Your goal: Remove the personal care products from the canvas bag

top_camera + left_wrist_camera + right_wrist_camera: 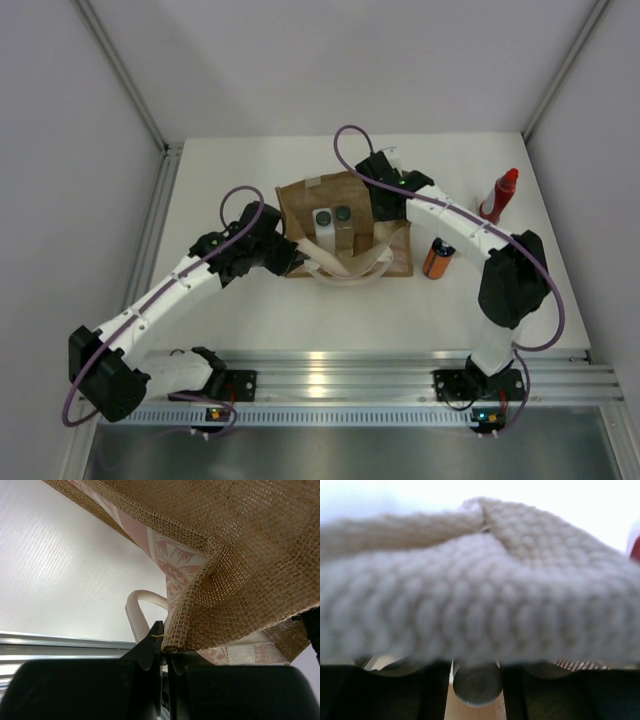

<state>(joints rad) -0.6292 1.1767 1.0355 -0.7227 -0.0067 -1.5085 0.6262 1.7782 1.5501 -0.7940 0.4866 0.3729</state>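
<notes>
**Position.** The canvas bag [300,205] sits mid-table [250,310], its cream handles [345,270] flopped toward the near edge. A white bottle [323,220] and a grey-capped bottle [344,214] stand side by side in its mouth. The red bottle [499,194] and the orange bottle [437,258] stand outside, right of the bag.

**Grippers.** The left gripper [164,647] is pinched on the woven corner of the bag's left rim. The right gripper [378,200] is at the right rim. Blurred weave fills its view and something round and grey shows between its fingers, but contact cannot be judged.

**Handling.** The bag is probably soft and collapses easily, so pin the rim to hold the mouth open. The bottles are likely light, rigid and smooth, so grip across the body below the cap.
</notes>
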